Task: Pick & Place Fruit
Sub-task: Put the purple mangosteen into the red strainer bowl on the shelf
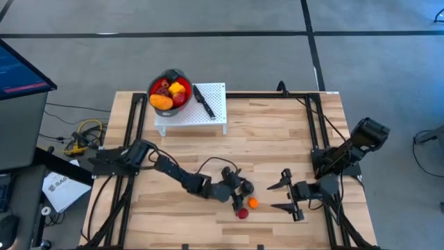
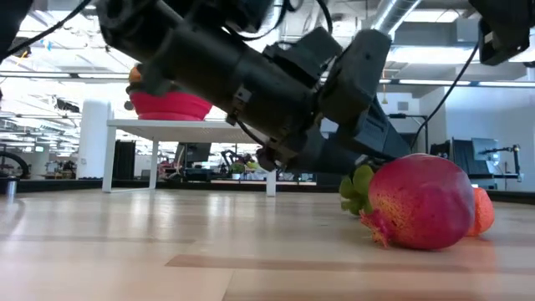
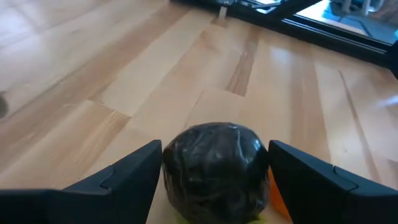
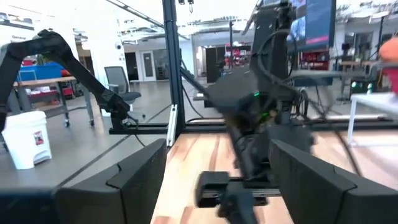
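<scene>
A black toy fruit (image 3: 215,167) sits between the fingers of my left gripper (image 1: 241,189) at the table's middle near side. An orange fruit (image 1: 253,203) and a dark red fruit (image 1: 241,213) lie on the table just beside it; the low view shows the dark red fruit (image 2: 420,202) and the orange fruit (image 2: 481,211) behind it. A red bowl (image 1: 170,91) with several yellow, orange and red fruits stands on a white stand (image 1: 220,119) at the far side. My right gripper (image 1: 288,196) is open and empty, to the right of the fruits. My left gripper has the black fruit's two opposite sides (image 3: 169,168) between its two fingers, one finger on each side. The fingers come slanting down from the table's left. The fruit's underside is out of the picture, so I cannot tell whether it is lifted.
A black-handled knife (image 1: 203,101) lies on the white stand next to the bowl. Black frame rails (image 1: 313,121) run along the table's left and right sides. Bare wood lies between the stand and the fruits.
</scene>
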`<state>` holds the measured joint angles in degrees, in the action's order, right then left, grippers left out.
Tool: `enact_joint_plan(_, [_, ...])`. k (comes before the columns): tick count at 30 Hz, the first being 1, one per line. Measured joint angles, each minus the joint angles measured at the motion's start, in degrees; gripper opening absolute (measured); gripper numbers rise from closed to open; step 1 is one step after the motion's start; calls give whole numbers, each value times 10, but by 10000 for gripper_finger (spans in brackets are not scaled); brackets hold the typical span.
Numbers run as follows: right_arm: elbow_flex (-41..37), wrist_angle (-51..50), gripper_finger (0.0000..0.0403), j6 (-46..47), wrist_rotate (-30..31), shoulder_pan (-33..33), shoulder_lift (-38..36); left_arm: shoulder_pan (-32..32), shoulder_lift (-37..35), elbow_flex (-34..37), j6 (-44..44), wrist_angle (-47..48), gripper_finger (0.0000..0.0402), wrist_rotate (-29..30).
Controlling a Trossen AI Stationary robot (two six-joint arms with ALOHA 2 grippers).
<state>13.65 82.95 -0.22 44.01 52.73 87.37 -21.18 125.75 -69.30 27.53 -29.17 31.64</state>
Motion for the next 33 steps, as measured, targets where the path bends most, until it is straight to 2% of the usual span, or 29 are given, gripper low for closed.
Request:
enact_joint_plan(8, [0,-97,276,108,-1,-23,0,24,0,-1,-21,12,281,-33])
enact_joint_plan(11, [0,-156,276,146,-4,-38,0,26,-5,-1,-34,17,264,-59])
enact_joint_plan(14, [2,-214,276,154,-8,-51,0,32,-18,0,-31,31,239,-110])
enact_joint_plan(18, [14,-282,276,133,-59,-72,0,45,-57,0,-5,63,215,-183])
enact_joint_plan(21, [32,-317,276,97,-99,-92,0,56,-93,0,9,99,216,-220])
enact_joint_plan(25, [57,-330,276,24,-141,-117,0,62,-145,0,11,133,230,-234])
enact_joint_plan(28, [74,-333,276,-15,-142,-135,0,62,-175,0,11,162,233,-235])
enact_joint_plan(33, [85,-335,276,-21,-103,-164,0,62,-213,0,14,207,229,-230])
